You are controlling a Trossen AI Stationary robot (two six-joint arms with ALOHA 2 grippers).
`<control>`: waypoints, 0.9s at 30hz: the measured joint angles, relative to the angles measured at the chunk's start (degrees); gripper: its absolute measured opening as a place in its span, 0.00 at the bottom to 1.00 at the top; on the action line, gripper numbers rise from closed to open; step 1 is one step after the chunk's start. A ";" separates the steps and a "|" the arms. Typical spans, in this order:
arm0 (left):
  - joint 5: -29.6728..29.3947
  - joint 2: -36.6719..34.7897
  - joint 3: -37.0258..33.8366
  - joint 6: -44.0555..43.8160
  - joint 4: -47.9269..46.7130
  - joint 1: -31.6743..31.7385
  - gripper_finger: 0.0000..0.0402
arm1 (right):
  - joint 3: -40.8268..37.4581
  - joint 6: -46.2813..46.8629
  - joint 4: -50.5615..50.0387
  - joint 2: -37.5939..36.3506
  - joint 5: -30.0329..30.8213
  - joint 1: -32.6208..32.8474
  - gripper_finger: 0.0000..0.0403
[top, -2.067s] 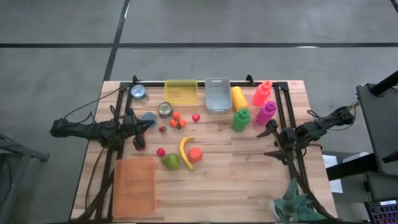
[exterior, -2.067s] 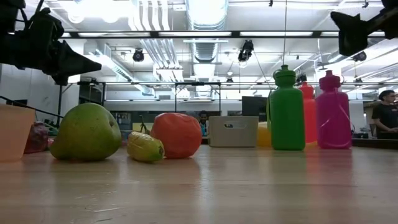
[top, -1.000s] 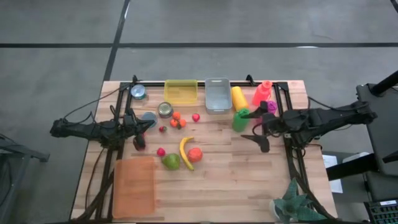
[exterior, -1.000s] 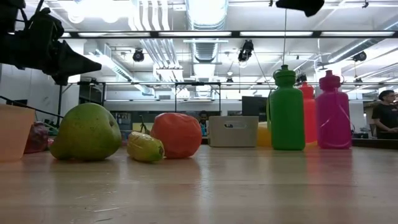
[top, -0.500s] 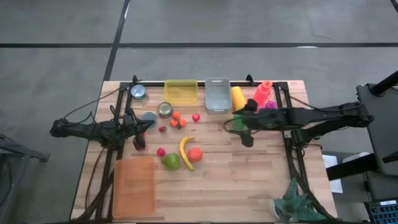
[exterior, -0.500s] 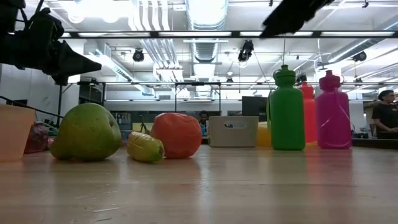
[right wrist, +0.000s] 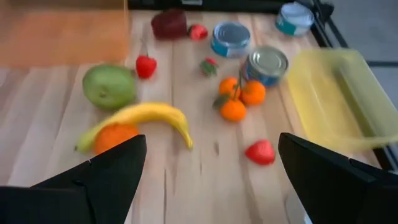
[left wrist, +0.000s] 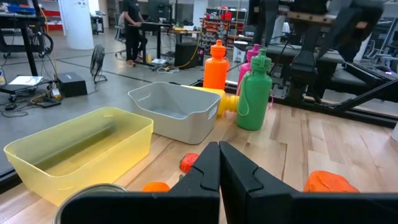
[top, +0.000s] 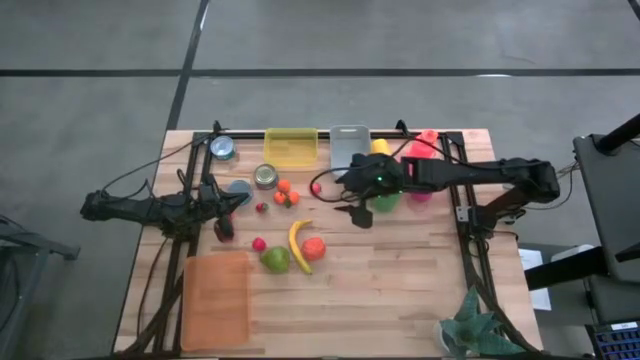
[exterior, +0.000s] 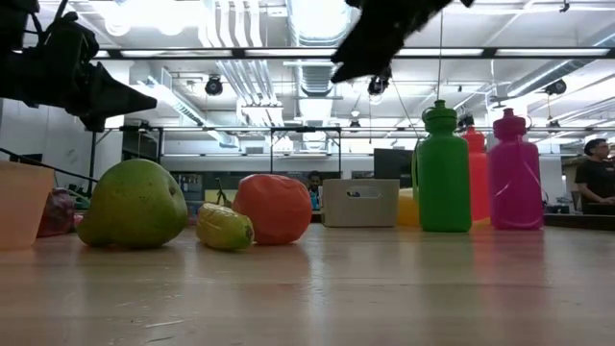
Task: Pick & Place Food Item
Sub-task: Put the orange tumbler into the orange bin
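High view: right claw (top: 352, 204), fingers spread wide and empty, hovers above the table (top: 400, 290) beside a red strawberry (top: 315, 188), with banana (top: 297, 245) and orange (top: 314, 248) nearer the front. Left claw (top: 226, 205) rests pressed together.

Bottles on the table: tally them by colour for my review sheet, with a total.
Orange bottle: 1
Magenta bottle: 1
Green bottle: 1
Yellow bottle, lying on its side: 1
Total: 4
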 joint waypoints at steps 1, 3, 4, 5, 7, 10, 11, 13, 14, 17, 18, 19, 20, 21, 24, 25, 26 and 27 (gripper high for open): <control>-0.01 0.00 0.01 0.00 0.00 0.00 0.00 | 1.04 -0.51 -0.04 0.43 0.00 0.02 0.90; 0.00 0.00 0.00 0.00 -0.02 0.00 0.00 | 2.78 -1.09 0.03 0.83 0.04 0.06 0.90; -0.02 0.00 0.00 0.00 0.00 0.00 0.00 | 3.51 -1.16 0.28 0.87 0.04 0.05 0.90; 0.00 0.00 0.01 0.00 0.00 0.00 0.00 | 4.16 -1.19 0.59 0.87 0.04 0.00 0.90; -0.01 0.00 0.00 0.00 0.00 0.00 0.00 | 5.14 -1.43 1.30 0.84 0.04 -0.11 0.90; -0.01 0.00 0.01 0.00 0.00 0.00 0.00 | 5.77 -2.20 3.54 1.06 0.04 -0.11 0.90; 0.00 0.00 0.00 0.00 0.00 0.00 0.00 | 5.77 -2.84 4.49 1.28 0.08 -0.12 0.90; -0.01 0.00 0.00 0.00 0.00 0.00 0.00 | 5.72 -3.89 7.04 2.08 0.09 -0.22 0.90; 0.00 0.00 -0.01 0.00 0.00 0.00 0.00 | 5.72 -4.05 7.68 2.53 0.08 -0.35 0.90; -0.01 0.00 0.00 0.00 0.00 0.00 0.00 | 5.92 -3.26 8.15 4.47 0.07 -1.27 0.90; 0.00 0.00 0.00 0.00 0.00 0.00 0.00 | 6.07 -2.60 7.99 5.23 0.09 -1.76 0.90; -0.02 0.00 0.01 0.00 0.00 0.00 0.00 | 6.14 -1.93 7.69 6.01 0.10 -2.33 0.90; -0.02 0.00 0.01 0.00 0.00 0.00 0.00 | 6.25 -1.80 6.98 6.89 0.36 -2.84 0.90; 0.00 0.00 0.00 0.00 0.00 0.00 0.00 | 6.60 -1.85 5.89 7.80 0.72 -3.42 0.90; -0.01 0.00 0.01 0.00 -0.01 0.00 0.00 | 8.93 -1.41 -1.10 10.61 2.84 -5.38 0.90; 0.00 0.00 0.01 0.00 0.00 0.00 0.00 | 10.31 -0.54 -4.60 11.54 4.06 -6.03 0.90; -0.02 0.00 0.01 0.00 0.00 0.00 0.00 | 11.92 0.22 -8.34 12.34 5.26 -6.65 0.90; 0.00 0.00 0.01 0.00 0.00 0.00 0.00 | 13.65 0.74 -12.46 12.89 6.14 -7.27 0.90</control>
